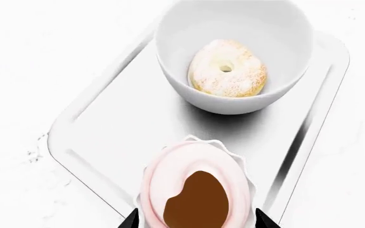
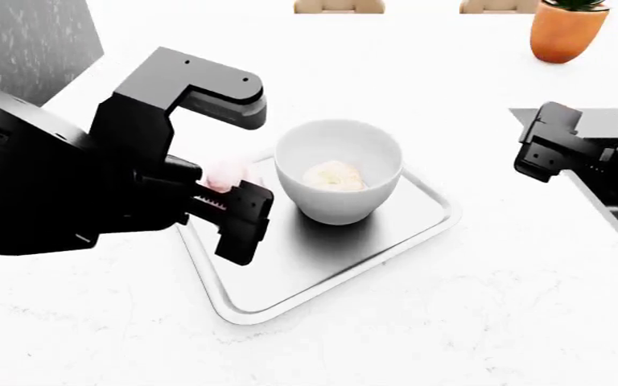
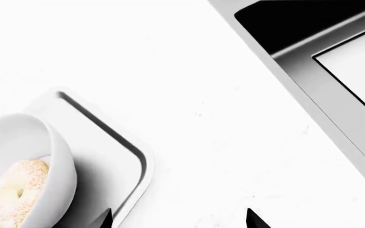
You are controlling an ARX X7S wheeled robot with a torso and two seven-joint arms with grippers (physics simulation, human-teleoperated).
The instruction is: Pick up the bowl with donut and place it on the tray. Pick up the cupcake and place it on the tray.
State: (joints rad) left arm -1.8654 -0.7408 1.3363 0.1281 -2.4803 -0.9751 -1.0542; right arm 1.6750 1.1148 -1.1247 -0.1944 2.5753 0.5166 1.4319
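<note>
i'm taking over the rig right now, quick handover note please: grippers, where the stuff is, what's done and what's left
Left gripper: shut on the cupcake, held over the near-left part of the tray; whether it touches the tray yet cannot be told.
Right gripper: open, empty, over bare counter between the tray and the sink.
Bowl stands upright on the tray, donut inside it.
Done: bowl with donut is placed.
Left: lower the cupcake onto free tray beside the bowl, open the fingers, pull the left arm back.
</note>
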